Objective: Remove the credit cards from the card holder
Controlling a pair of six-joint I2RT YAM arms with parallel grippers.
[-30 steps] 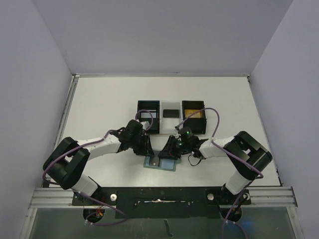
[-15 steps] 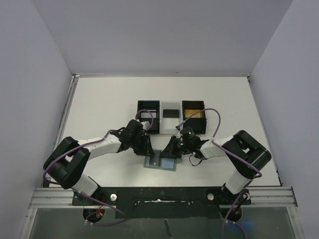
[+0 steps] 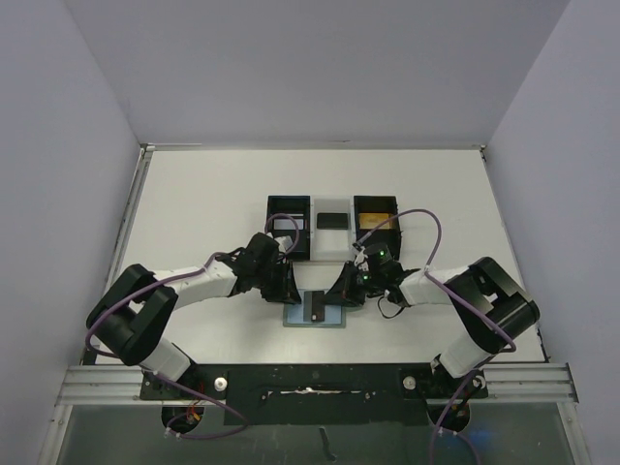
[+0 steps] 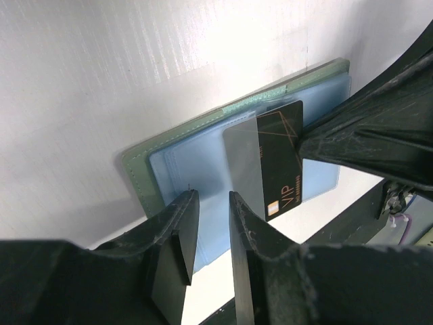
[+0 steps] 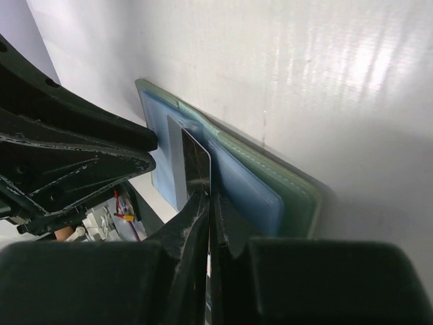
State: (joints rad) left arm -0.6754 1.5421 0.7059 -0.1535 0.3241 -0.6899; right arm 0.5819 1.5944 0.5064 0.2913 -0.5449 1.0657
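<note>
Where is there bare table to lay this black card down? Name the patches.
Bare table lies left of the left black box, right of the right black box, and along the far strip behind both. Crowded: the middle, where the left gripper, part open, and right gripper, shut on the black card, meet over the card holder.

Card holder (image 4: 137,177): matt teal leather-look, stitched edge; pockets (image 4: 186,166) glossy blue plastic. Black card (image 4: 281,156): smooth, glossy plastic. Table (image 4: 101,68): white, matt, faintly ribbed.

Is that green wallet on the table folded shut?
No, the card holder lies open, pale blue inside up, while the right hand pinches a black card.
</note>
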